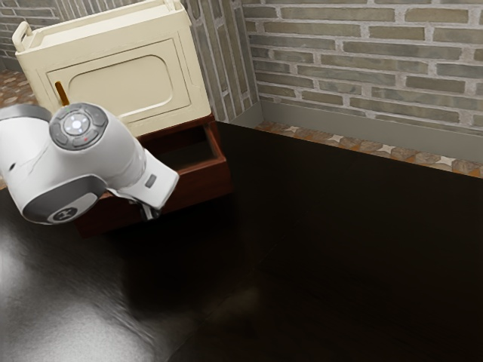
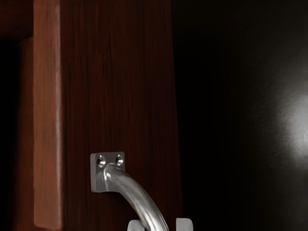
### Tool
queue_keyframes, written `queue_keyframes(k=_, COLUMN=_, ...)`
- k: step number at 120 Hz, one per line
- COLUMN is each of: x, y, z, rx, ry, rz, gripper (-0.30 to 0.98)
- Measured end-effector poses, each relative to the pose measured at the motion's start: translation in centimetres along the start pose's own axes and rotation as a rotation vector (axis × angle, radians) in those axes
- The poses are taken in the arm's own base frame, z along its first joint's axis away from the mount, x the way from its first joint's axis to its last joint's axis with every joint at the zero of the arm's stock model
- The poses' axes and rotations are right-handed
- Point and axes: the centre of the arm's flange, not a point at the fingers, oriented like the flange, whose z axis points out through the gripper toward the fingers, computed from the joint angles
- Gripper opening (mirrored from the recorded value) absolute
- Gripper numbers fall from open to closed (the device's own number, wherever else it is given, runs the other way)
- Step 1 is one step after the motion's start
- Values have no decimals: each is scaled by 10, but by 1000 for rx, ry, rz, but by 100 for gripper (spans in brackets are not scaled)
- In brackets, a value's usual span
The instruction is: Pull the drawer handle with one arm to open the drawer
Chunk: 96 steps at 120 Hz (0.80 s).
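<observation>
Curved silvery metal handle (image 2: 136, 194), right at the light grey metal gripper (image 1: 153, 216), whether clamped on it or apart I cannot tell, reddish-brown wooden drawer (image 1: 204, 183) open.

Exterior view: the arm (image 1: 68, 162) is cut off at the left picture edge and covers part of the drawer (image 1: 205, 185). The hand (image 1: 149, 213) is partly obscured. The counter's (image 1: 339, 264) near edge lies outside the frame. The drawer's interior is partly concealed. Wrist view: the handle (image 2: 136, 195) is cut off at the lower picture edge.
</observation>
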Motion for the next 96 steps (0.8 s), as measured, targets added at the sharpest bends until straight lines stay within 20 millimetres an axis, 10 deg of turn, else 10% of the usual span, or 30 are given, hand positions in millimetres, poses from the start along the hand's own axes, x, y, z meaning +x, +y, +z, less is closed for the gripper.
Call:
queue_keyframes(k=75, x=2, y=29, z=-33, rx=5, ry=9, rz=-3, gripper=-6)
queue_keyframes(k=85, x=4, y=30, z=-38, rx=13, ry=11, rz=2, gripper=10)
queue_keyframes(k=96, x=31, y=19, z=-96, rx=41, ry=68, rz=-21, gripper=29)
